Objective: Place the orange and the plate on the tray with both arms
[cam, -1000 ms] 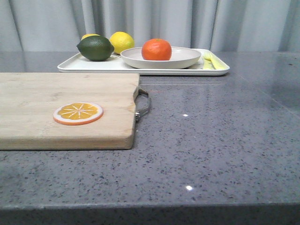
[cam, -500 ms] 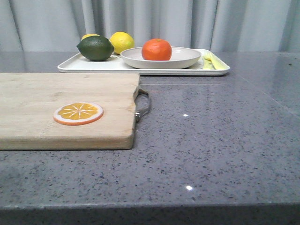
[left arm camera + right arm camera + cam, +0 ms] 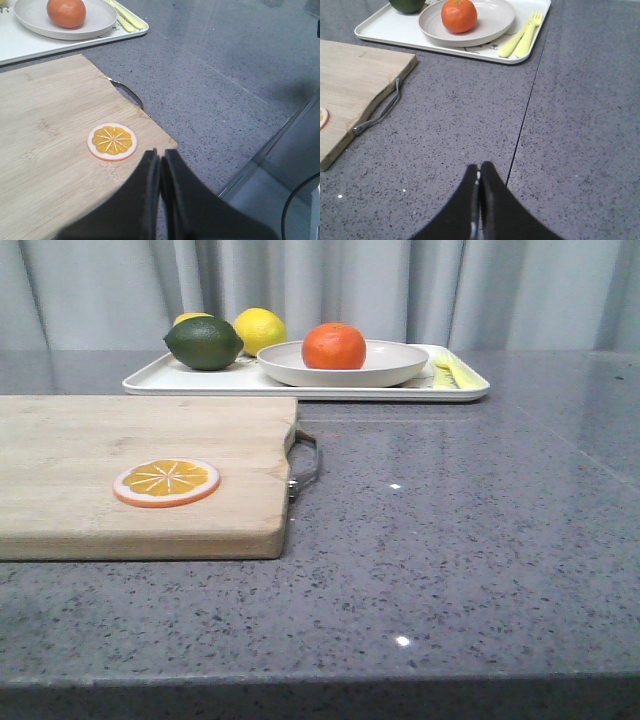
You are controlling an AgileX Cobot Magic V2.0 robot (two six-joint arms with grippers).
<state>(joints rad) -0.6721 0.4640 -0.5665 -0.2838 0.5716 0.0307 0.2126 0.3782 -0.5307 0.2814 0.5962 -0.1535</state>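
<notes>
The orange point(image 3: 334, 345) sits in the off-white plate point(image 3: 400, 367), and the plate rests on the white tray point(image 3: 180, 381) at the back of the table. All three also show in the left wrist view, the orange point(image 3: 66, 12), the plate point(image 3: 100, 27), the tray point(image 3: 20, 47), and in the right wrist view, the orange point(image 3: 459, 15), the plate point(image 3: 492, 22), the tray point(image 3: 390, 31). My left gripper point(image 3: 160, 155) is shut and empty above the cutting board's near corner. My right gripper point(image 3: 479, 167) is shut and empty over bare table, well short of the tray. Neither gripper shows in the front view.
A wooden cutting board point(image 3: 90, 440) with a metal handle point(image 3: 308, 465) lies at the left, carrying a flat orange slice disc point(image 3: 166, 482). A dark green lime point(image 3: 204, 342), two lemons point(image 3: 262, 328) and yellow cutlery point(image 3: 450, 370) share the tray. Grey curtains hang behind.
</notes>
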